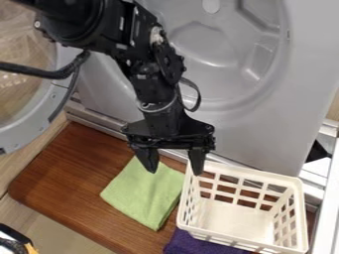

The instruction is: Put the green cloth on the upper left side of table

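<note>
No readable text, labels, brands, numbers or signs on anything

Black two-finger gripper (174,172), suspended from the arm (151,82) with its fingers spread apart and pointing down. Green cloth (145,196), lying flat just below the gripper in the view, on the wooden board (73,173). White slatted basket (238,218), upright, below and to the right of the gripper, its upper left corner near one fingertip. Purple cloth (198,245), partly visible, farther below the gripper, at the basket's lower edge. Grey molded panel (265,124), above and to the right of the gripper; round-framed door (39,119), to its left.
</note>
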Robot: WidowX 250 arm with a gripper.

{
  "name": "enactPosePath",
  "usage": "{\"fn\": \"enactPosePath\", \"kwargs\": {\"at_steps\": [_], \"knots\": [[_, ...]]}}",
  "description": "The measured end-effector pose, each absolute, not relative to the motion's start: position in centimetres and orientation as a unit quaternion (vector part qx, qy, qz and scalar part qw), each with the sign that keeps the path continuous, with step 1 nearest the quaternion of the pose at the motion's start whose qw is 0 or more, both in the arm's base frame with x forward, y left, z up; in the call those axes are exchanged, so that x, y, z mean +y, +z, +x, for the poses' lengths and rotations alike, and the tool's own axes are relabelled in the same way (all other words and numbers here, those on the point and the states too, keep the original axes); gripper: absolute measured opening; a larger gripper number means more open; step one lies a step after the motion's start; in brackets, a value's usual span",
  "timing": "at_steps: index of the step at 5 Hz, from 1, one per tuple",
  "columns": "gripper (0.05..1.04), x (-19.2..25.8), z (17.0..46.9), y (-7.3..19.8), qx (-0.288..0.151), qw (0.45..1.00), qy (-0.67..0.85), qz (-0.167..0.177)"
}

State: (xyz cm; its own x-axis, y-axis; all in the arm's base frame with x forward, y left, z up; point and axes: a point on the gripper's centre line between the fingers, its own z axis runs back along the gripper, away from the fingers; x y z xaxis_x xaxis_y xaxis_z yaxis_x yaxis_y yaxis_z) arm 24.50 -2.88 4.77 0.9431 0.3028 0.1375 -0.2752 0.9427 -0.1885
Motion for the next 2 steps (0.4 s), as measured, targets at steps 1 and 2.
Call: {"fn": "enactPosePath", "kwargs": {"at_steps": [1,2], "knots": [[0.999,-2.8,24.2,4.1,-0.068,0.983,0.149,-0.079],[0.999,-2.0,24.0,2.5,-0.028,0.987,0.153,-0.046]]}}
